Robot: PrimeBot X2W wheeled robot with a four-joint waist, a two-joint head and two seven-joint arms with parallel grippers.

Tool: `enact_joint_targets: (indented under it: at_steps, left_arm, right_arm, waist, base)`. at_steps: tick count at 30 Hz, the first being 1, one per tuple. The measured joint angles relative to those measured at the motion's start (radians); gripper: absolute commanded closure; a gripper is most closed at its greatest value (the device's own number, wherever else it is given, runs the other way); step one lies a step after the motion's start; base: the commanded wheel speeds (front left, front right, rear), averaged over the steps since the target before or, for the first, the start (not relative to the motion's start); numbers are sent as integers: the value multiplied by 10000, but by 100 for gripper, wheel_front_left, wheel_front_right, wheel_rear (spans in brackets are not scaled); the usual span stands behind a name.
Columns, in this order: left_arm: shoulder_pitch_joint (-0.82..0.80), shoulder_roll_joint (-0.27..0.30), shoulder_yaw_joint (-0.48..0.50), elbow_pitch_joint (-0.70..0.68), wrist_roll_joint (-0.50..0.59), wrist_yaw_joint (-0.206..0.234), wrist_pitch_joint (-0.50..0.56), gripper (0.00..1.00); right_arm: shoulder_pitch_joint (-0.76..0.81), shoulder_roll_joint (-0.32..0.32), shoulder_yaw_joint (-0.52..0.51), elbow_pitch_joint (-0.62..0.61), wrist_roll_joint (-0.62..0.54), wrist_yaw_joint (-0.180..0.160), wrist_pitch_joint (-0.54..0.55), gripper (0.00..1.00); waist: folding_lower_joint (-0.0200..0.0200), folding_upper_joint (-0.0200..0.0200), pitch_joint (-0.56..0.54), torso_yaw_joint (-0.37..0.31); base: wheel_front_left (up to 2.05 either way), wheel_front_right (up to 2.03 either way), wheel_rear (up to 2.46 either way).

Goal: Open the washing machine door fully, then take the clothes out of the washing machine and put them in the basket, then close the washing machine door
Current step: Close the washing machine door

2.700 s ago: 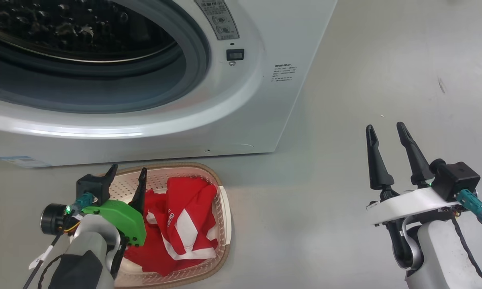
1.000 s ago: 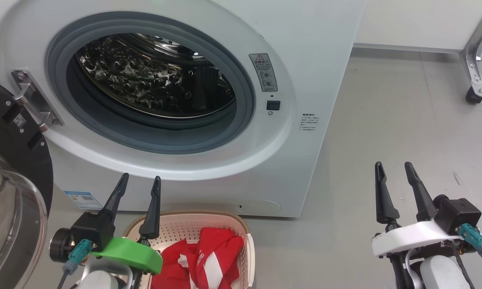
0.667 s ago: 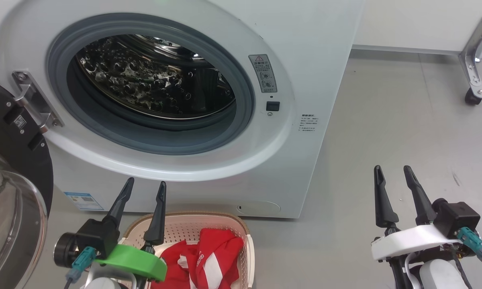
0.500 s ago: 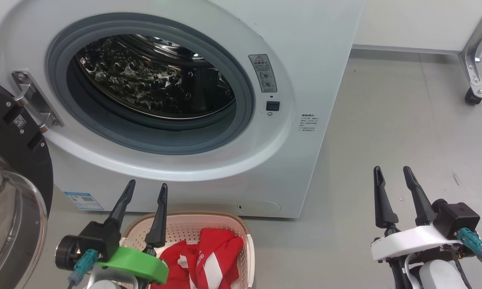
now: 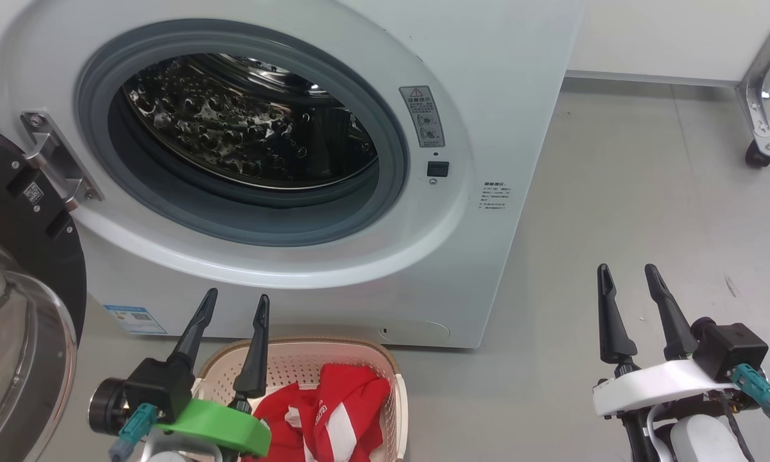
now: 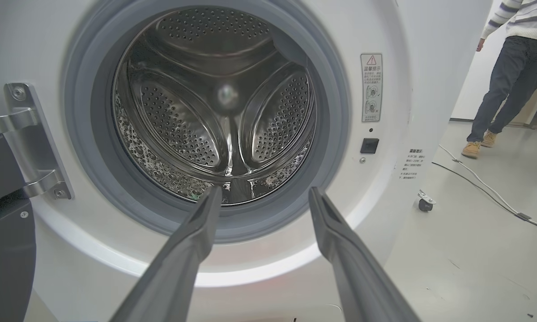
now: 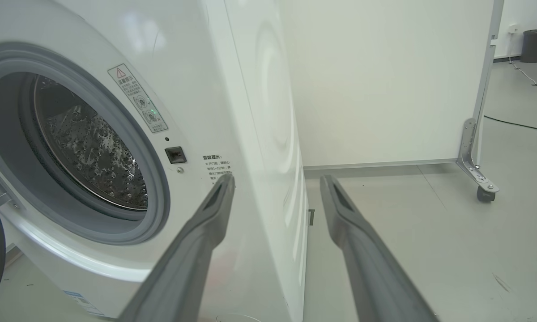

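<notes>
Head view: clothes (image 5: 346,399) in basket (image 5: 298,367), just beside left end effector (image 5: 239,295).

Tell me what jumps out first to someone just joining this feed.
The washing machine dominates the head view's upper left, steel drum gleaming inside its grey-ringed mouth. Bright red clothes sit in the basket at the bottom, and the washing machine door hangs open at the far left.
</notes>
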Motion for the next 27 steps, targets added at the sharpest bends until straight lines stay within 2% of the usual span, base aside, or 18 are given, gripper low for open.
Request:
enact_joint_targets:
  at_steps: [27]
  left_arm:
    - [189, 10, -107, -245, -2, 138, 0, 0]
  right_arm:
    - [23, 8, 19, -46, 0, 0, 0, 0]
  waist:
    - [0, 0, -24, -14]
  base:
    - [-11, 11, 0]
